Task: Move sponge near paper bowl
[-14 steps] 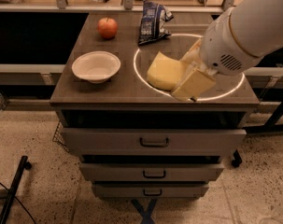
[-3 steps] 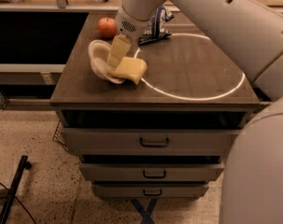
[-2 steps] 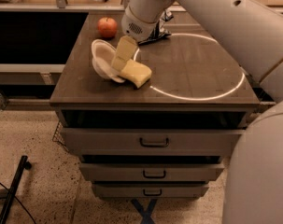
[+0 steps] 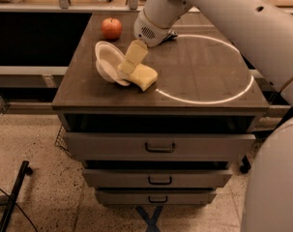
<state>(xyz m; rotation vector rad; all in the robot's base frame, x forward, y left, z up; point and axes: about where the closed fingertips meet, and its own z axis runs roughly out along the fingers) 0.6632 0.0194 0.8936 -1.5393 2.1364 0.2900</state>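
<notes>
Sponge (image 4: 145,76) lies on my desk (image 4: 204,83), left end against the tipped-up bowl (image 4: 106,61). My end effector (image 4: 128,65) rests just above that end, between the two; it is open, not gripping.

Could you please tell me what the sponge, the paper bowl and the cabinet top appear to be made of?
The sponge looks like soft foam: matte pale yellow with rounded edges. The paper bowl seems to be thin paper or pulp: plain matte white with a slim flared rim, tipped up beside the sponge. The cabinet top is dark, probably wood or laminate, with a slight sheen. The gripper is where the sponge and bowl meet.
</notes>
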